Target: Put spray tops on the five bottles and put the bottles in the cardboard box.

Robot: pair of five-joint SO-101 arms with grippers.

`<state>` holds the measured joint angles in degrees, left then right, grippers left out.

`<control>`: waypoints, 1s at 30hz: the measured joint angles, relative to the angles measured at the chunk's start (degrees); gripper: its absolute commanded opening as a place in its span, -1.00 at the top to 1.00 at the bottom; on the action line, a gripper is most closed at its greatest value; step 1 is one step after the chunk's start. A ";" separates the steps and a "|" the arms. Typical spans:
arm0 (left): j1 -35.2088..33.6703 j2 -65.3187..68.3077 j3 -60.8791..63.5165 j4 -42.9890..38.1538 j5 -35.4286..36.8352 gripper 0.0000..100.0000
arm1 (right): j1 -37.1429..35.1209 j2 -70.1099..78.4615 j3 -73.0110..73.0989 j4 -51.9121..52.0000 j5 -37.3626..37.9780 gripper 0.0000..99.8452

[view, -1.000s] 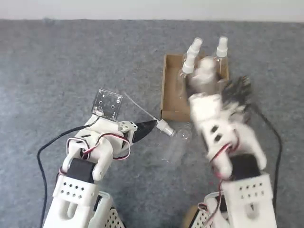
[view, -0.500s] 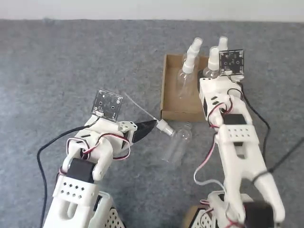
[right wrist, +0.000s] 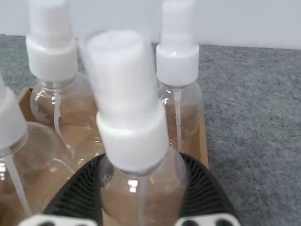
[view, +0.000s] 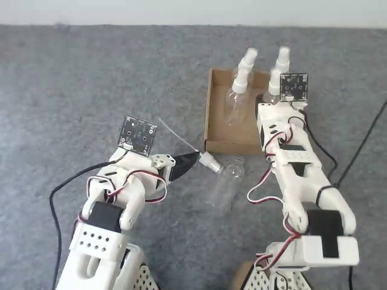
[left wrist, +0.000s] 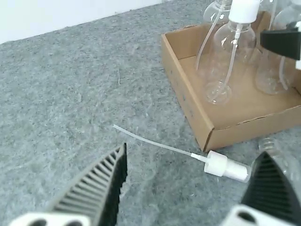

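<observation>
The cardboard box (view: 209, 115) holds three clear bottles with white spray tops (view: 240, 81). My right gripper (view: 270, 104) is shut on another topped bottle (view: 274, 82) over the box's right side; its black fingers (right wrist: 203, 188) clasp that bottle (right wrist: 134, 136) below the neck. An uncapped bottle (view: 225, 182) lies on the mat just in front of the box. Beside it lies a loose spray top (view: 210, 162) with its long tube. My left gripper (view: 187, 162) stands open close by, the spray top (left wrist: 226, 167) ahead of its fingers (left wrist: 106, 183).
Grey felt covers the table (view: 91, 78). The box's near corner (left wrist: 205, 133) stands right behind the loose spray top. The uncapped bottle's mouth (left wrist: 272, 147) lies next to the left gripper's finger. Open felt stretches left of the box.
The right arm has swung forward and stretched out over the box with its bottle, then steadied there. The left arm, spray top and lying bottle have not moved.
</observation>
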<state>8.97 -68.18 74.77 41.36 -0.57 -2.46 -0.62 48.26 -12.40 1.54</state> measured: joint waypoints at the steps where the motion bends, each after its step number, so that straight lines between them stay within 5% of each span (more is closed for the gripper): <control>1: 0.00 0.00 0.00 0.00 0.00 0.23 | 0.00 0.53 0.00 -0.53 0.00 0.98; 7: 0.00 0.00 0.00 0.00 0.00 0.23 | 0.26 1.23 0.00 -1.32 0.00 0.97; 17: 0.00 0.00 0.00 0.00 0.00 0.23 | 0.00 1.23 0.00 -0.62 0.00 0.55; 30: 0.00 0.00 0.00 0.00 0.00 0.23 | 0.35 1.23 0.00 0.44 0.00 0.52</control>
<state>8.97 -68.18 74.77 41.36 -0.57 -2.11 0.62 48.26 -11.96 1.54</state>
